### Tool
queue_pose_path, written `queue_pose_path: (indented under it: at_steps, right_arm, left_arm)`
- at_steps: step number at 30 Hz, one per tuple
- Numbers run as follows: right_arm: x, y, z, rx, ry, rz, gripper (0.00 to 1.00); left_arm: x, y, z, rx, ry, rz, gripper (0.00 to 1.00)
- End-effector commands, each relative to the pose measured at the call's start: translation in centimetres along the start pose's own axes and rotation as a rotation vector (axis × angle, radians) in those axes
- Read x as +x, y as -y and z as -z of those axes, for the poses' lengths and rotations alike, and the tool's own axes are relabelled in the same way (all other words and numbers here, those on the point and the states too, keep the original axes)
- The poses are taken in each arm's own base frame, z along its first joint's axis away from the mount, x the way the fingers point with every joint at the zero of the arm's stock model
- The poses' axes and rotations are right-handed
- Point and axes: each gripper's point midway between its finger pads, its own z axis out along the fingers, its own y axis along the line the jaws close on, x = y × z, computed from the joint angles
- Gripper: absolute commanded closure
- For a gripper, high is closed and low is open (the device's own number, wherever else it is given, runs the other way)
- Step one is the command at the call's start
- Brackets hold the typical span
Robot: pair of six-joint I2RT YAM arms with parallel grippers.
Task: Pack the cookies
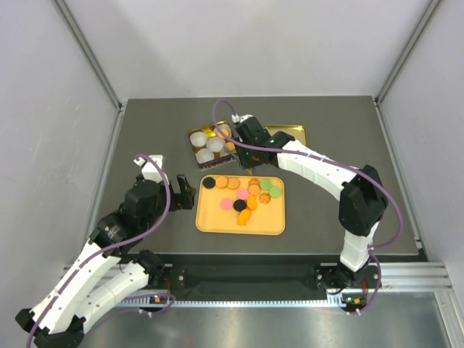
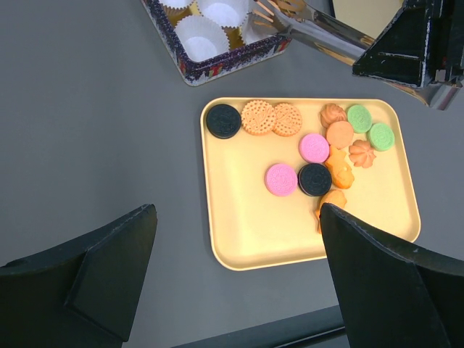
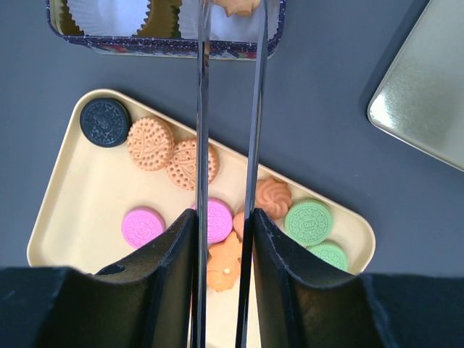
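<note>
Several cookies (image 1: 243, 196) lie on a yellow tray (image 1: 217, 221): orange, pink, green and black discs, also seen in the left wrist view (image 2: 313, 148) and the right wrist view (image 3: 151, 143). My right gripper (image 3: 225, 217) is shut on metal tongs (image 3: 201, 109). The tong tips pinch an orange cookie (image 3: 235, 6) over a tin box (image 3: 167, 45) of white paper cups. In the top view the right gripper (image 1: 248, 133) is beside that tin (image 1: 197, 136). My left gripper (image 2: 238, 217) is open and empty, at the tray's left side (image 1: 185, 192).
A gold tin lid (image 1: 286, 133) lies right of the tin, behind the tray. The tin holds several white paper cups (image 2: 201, 36). Grey walls enclose the dark table on three sides.
</note>
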Motion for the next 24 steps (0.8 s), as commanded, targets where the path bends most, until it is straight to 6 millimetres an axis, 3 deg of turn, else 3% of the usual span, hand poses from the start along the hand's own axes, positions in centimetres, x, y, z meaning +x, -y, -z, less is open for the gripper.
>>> queue_pose_path:
  at_steps: [1, 18, 24]
  right_arm:
    - [-3.0, -0.7, 0.8, -0.038, 0.087, -0.01, 0.7]
    - [-3.9, -0.9, 2.3, -0.055, 0.11, -0.012, 0.56]
    - [-4.5, -0.7, 3.5, -0.057, 0.127, -0.013, 0.56]
  left_arm:
    - [-0.3, 0.0, 0.1, -0.004, 0.014, 0.004, 0.01]
    - [-0.4, 0.0, 0.1, -0.002, 0.019, 0.006, 0.01]
    - [-0.4, 0.0, 0.1, -0.001, 0.019, 0.006, 0.01]
